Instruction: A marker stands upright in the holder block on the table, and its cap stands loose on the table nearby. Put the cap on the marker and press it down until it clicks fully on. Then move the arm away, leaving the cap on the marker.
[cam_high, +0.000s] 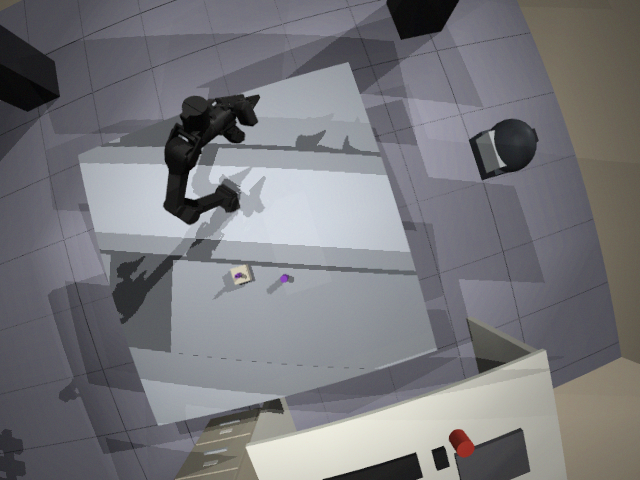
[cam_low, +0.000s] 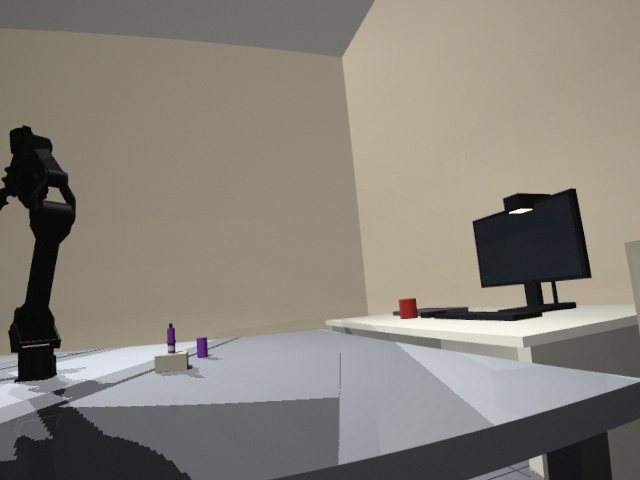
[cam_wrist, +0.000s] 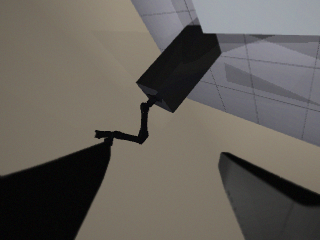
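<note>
The purple marker (cam_high: 238, 275) (cam_low: 171, 333) stands upright in the beige holder block (cam_high: 247, 278) (cam_low: 171, 362), its dark tip bare and pointing up. The purple cap (cam_high: 284, 278) (cam_low: 202, 347) stands upright and loose on the table (cam_high: 310, 325) (cam_low: 289, 423), a short way from the block and not touching it. My gripper (cam_high: 256, 110) (cam_wrist: 165, 154) is open, with nothing between its fingers in the wrist view. It is raised high, far from marker and cap, beyond the arm's base as seen from them. In the exterior view it is partly cut off at the left edge.
A white desk (cam_high: 361, 418) (cam_low: 439, 327) beside the table bears a red cylinder (cam_high: 461, 443) (cam_low: 407, 308) and a monitor (cam_low: 532, 242). A drawer cabinet (cam_high: 222, 444) stands by the desk. A dark chair-like object (cam_high: 511, 145) and black blocks (cam_high: 421, 15) (cam_high: 25, 72) stand off the table.
</note>
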